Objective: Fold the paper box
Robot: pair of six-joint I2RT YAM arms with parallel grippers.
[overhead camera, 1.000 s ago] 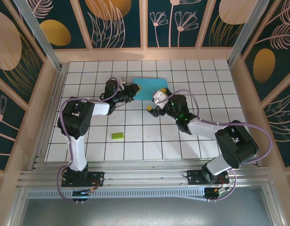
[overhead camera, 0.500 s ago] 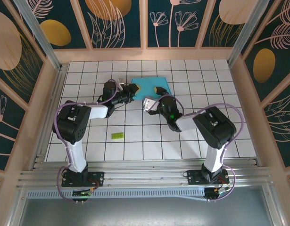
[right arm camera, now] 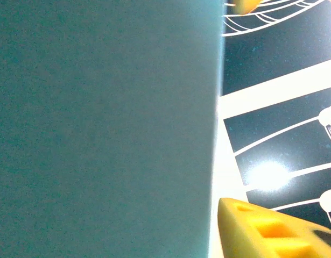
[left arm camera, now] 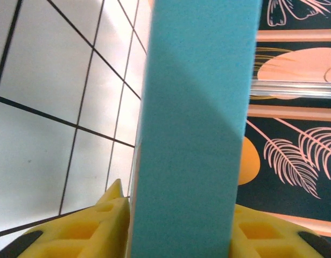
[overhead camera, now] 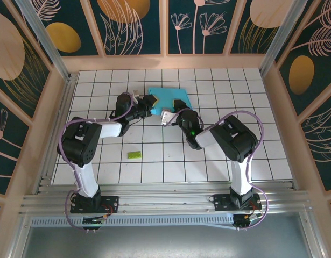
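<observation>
The left end effector sits at the left edge of the paper box. In its own camera, a tall blue strip of the card stands between its two yellow fingers, with one finger on each side. I cannot tell if they are squeezing the card or just sitting beside it.

The right end effector is at the near right side of the box. Its camera sees a big blue wall very close, with one yellow finger just beside it. I cannot tell if this one is open or closed either.

I think each arm steadies the box from one side, so a wall can be pushed up and not flop down.

The box lies blue side up at the far middle of the white tiled desk. A small green piece lies well apart, nearer the arms.
</observation>
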